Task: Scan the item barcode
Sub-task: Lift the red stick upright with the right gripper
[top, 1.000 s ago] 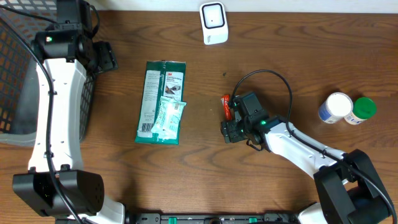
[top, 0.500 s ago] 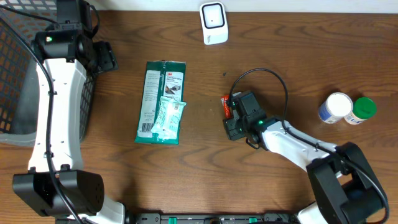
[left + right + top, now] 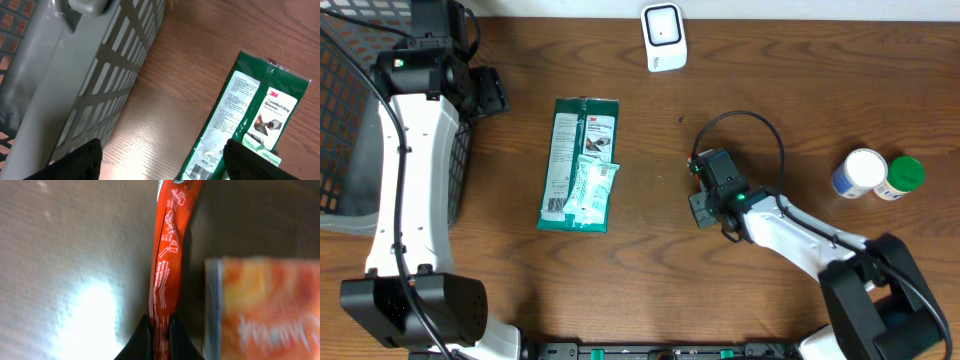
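Observation:
A thin red packet (image 3: 167, 255) stands on edge between my right gripper's (image 3: 161, 325) fingers, which are shut on its lower end. In the overhead view that gripper (image 3: 698, 168) sits at the table's middle right and covers nearly all of the packet. A blurred orange packet (image 3: 265, 310) lies just right of it. The white scanner (image 3: 663, 37) stands at the far edge, well above this gripper. My left gripper (image 3: 485, 90) hangs open at the far left beside the basket, its dark fingers (image 3: 75, 160) wide apart over bare wood.
A green glove pack (image 3: 580, 165) with a smaller pale pack on it lies left of centre, its barcode (image 3: 200, 170) showing. A grey mesh basket (image 3: 350, 120) fills the left edge. Two bottles, white-capped (image 3: 860, 172) and green-capped (image 3: 902, 176), stand at the right.
My right gripper has closed on the red packet, which showed beside its open jaws a second ago and is now mostly covered. The left arm has not moved.

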Controlling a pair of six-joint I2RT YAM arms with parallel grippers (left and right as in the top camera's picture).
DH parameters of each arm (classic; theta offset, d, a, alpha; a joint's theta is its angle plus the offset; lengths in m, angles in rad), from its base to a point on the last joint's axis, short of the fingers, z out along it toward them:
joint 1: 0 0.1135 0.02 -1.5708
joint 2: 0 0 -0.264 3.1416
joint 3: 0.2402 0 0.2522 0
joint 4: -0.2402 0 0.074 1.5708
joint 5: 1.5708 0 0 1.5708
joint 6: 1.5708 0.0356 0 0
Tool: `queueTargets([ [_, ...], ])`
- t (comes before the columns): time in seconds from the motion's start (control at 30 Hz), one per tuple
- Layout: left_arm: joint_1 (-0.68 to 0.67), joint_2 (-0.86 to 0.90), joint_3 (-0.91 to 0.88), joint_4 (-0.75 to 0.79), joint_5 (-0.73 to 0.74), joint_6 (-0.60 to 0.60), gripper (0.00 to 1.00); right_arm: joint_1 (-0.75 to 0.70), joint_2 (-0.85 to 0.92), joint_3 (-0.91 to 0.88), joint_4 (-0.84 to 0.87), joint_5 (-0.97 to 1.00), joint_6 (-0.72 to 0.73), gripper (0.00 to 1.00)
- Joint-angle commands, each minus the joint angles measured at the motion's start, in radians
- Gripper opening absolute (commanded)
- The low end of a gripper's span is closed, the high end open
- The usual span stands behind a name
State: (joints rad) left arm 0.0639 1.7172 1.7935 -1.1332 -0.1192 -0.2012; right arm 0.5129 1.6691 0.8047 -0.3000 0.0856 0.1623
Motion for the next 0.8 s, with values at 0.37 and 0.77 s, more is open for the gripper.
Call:
queueTargets([
  [0.37, 0.010, 0.011, -0.006, -0.002, -0.027, 0.017, 0.78, -0.020, -0.562, 0.000, -0.234, -0.462, -0.636, 0.01],
  [0.77, 0.010, 0.011, -0.006, -0.002, -0.027, 0.017, 0.78, -0.233, -0.672, 0.000, -0.335, -0.962, -0.496, 0.01],
])
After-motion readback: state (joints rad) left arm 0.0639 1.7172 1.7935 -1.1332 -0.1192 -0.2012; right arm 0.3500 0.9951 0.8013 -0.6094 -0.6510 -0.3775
